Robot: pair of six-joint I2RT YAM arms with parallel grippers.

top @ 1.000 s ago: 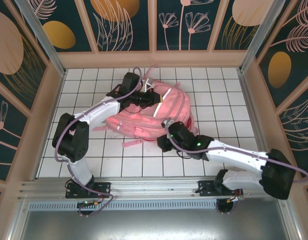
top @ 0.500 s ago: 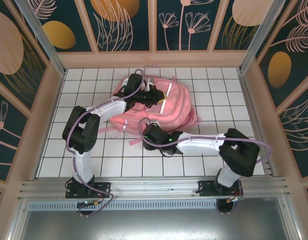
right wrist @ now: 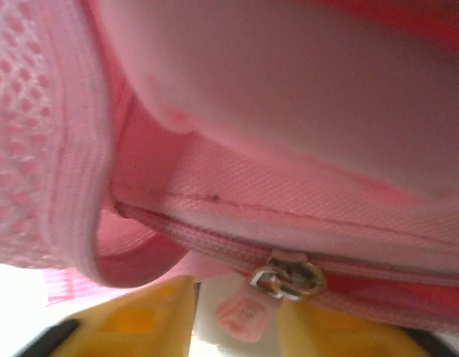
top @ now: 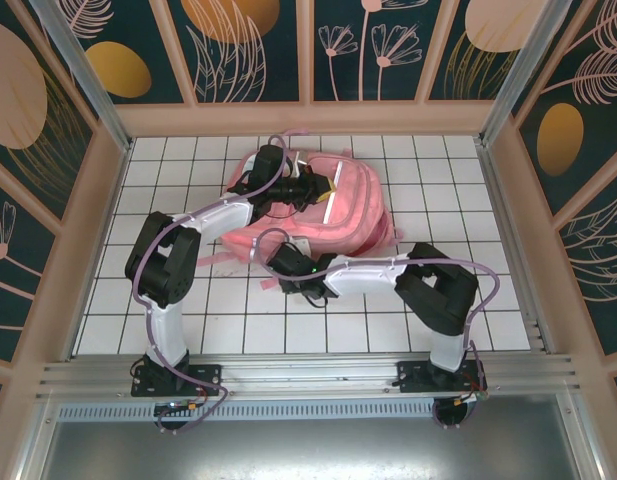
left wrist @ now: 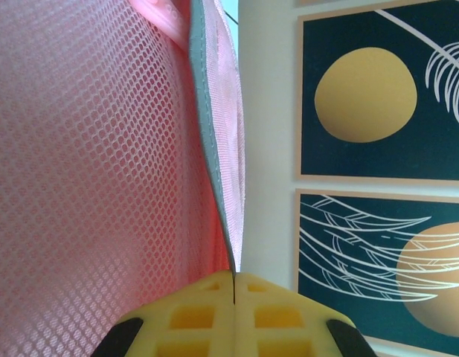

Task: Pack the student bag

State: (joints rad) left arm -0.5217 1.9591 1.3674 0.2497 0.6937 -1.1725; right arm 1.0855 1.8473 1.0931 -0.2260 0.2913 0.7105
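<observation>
one pink student bag (top: 353, 205) lies on one white tiled bench (top: 188, 320), far middle. two arms reach it: one left arm (top: 213, 215), one right arm (top: 373, 275). two hands: left hand (left wrist: 235, 279), right hand (right wrist: 238, 291). one metal zipper slider (right wrist: 287, 277), one pink pull tab (right wrist: 242, 316).

Arms: left arm (top: 213, 215) and right arm (top: 368, 275), white shells, black joints.
Cables (top: 136, 288): lilac, running along both.
Left gripper (left wrist: 235, 286): yellow fingers, waffle-moulded.
Right wrist: small green light (top: 310, 268).
</observation>
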